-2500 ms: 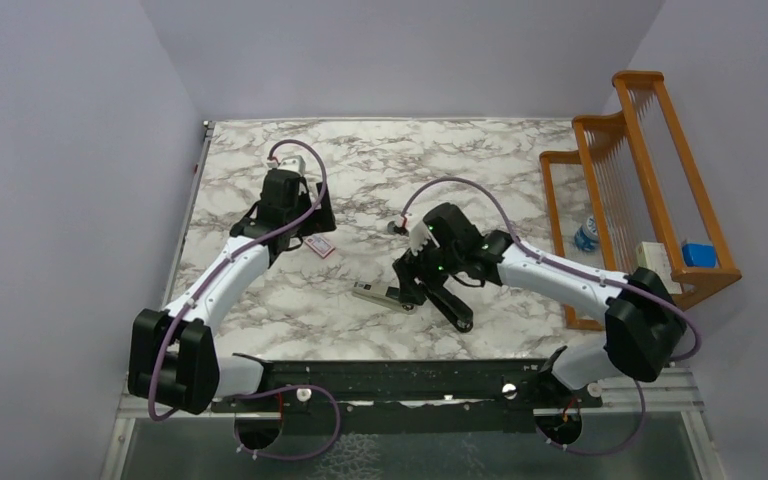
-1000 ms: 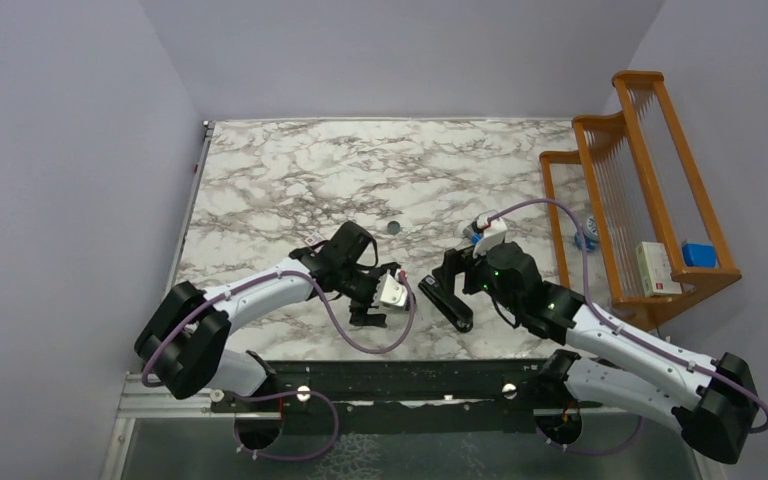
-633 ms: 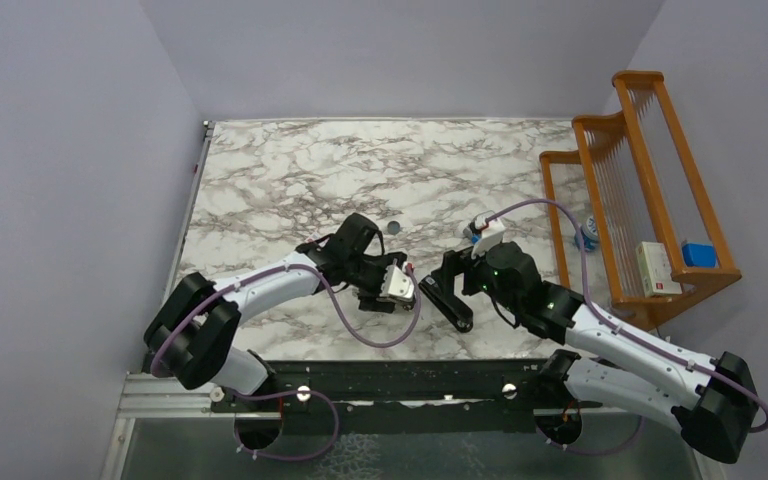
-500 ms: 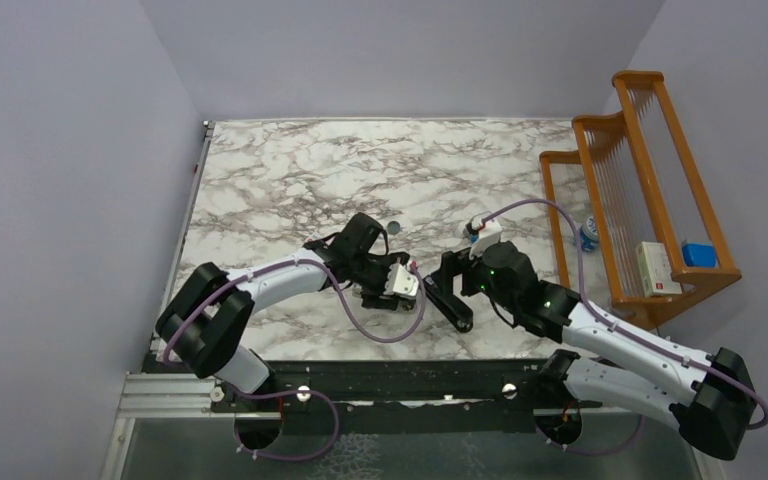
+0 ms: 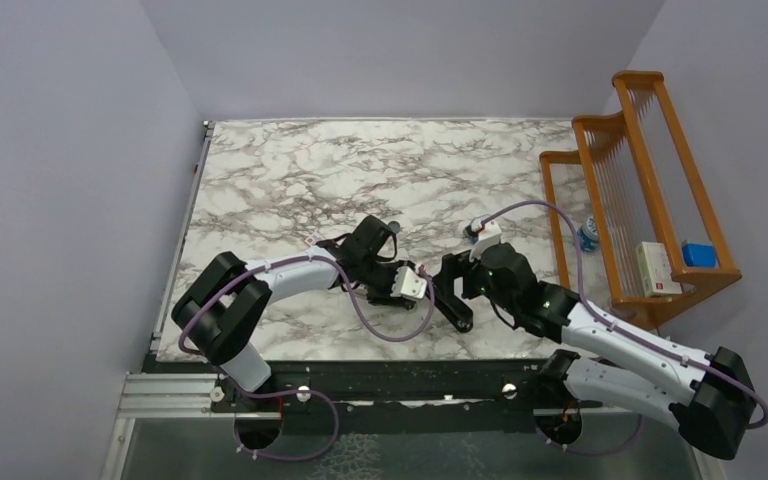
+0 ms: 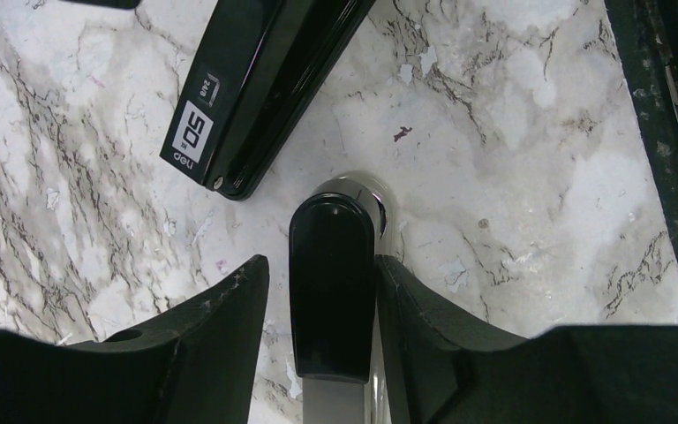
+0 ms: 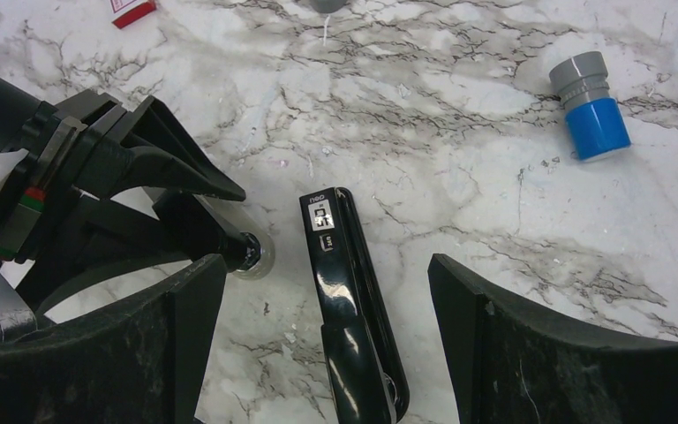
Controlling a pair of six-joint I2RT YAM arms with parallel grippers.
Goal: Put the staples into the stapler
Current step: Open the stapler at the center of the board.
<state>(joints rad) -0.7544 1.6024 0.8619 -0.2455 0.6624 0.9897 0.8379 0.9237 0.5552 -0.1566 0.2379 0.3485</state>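
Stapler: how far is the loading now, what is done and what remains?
Done: nothing visible; no staples show in the stapler. In hand: the left gripper straddles a chrome-tipped black part, grip unclear; the right gripper hangs open above the stapler. Remaining: bring staples, load them, close.

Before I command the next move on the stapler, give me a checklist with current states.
1. Right gripper open above the labelled stapler arm: ok.
2. Left gripper astride the chrome-tipped object beside the stapler: ok, gap at one finger.
3. Staples in a gripper: not ok, none seen.
4. Staple box in sight: ok.
5. Magazine open for loading: cannot tell.
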